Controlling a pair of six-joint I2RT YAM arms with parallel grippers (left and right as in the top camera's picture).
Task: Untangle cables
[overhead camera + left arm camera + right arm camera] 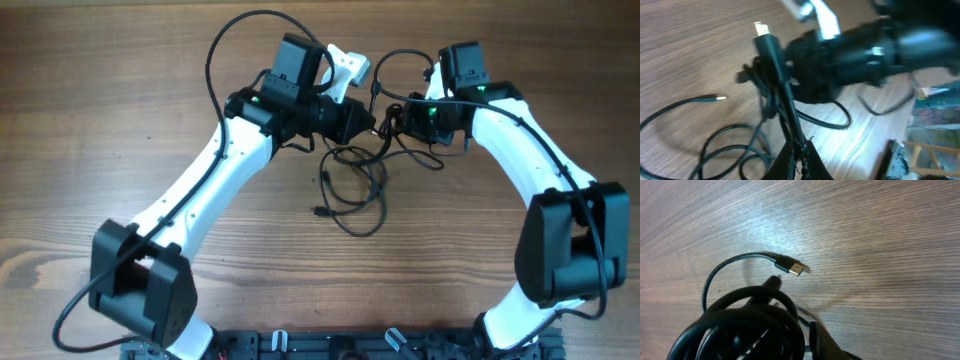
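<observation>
Loosely looped toward far edge of wood-grain worktop [100, 120]: thin black cables [355, 185], pinched in closed left gripper [797, 162]; right gripper [392, 120]: hold unclear.

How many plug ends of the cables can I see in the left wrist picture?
2. One plug end tops the bunched cables; a second plug end lies at the left on the table. More may be hidden in the tangle.
</observation>
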